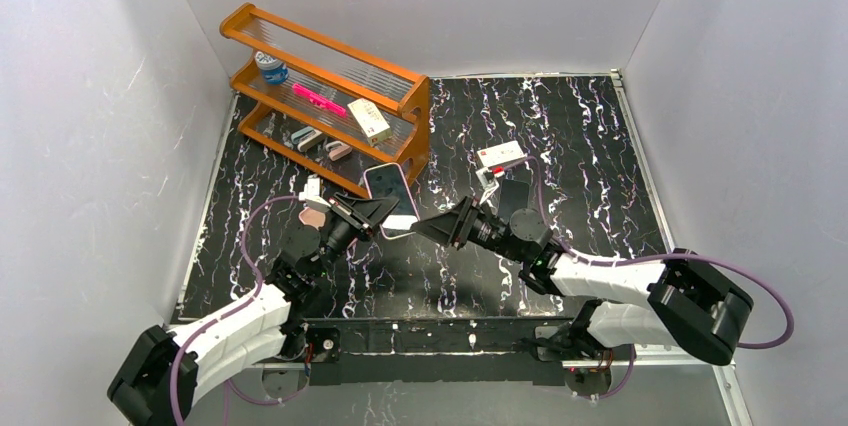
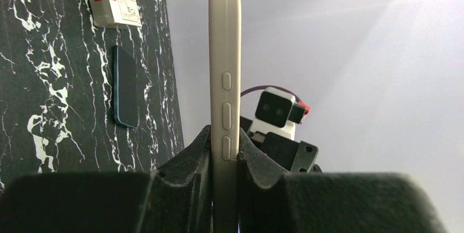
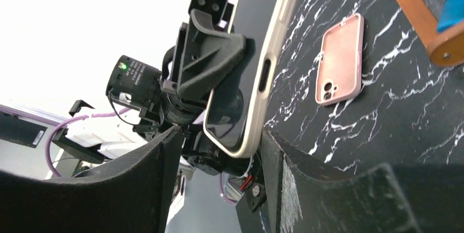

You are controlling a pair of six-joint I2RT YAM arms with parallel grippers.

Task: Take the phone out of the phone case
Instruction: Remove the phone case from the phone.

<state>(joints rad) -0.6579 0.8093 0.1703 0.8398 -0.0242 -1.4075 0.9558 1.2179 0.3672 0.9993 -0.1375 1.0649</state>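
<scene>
**Cased phone pinned by one claw, the other open at its corner**

The dark pads (image 2: 186,167) of the left claw (image 2: 224,141) filled the foreground of its wrist view. They were clenched across the thickness of the cream case (image 2: 224,52), which stood edge-on between them with its side buttons toward the lens. The case's long axis ran straight out from that claw, and from above it pointed toward the wooden rack (image 1: 418,116). The phone (image 3: 257,9) sat in the case, its dark face rimmed in cream, and the pair was raised off the table (image 1: 580,146) between the two arms.

The right claw (image 3: 221,134) was spread wide, its fingers straddling the near bottom corner of the case. One finger stood well clear on the screen side. The other lay just beside the rim, and whether it touched could not be told. Both claws met at the same near end, leaving the far end free.

The coming move appeared to turn on that corner. With the left claw pinning both faces, the right claw had only the rim within reach. It would likely need to catch the case's lip there to peel it off the phone.

A pink case (image 3: 340,58), a second phone (image 2: 125,86) and a white box (image 2: 114,7) lay on the table, away from the claws.
</scene>
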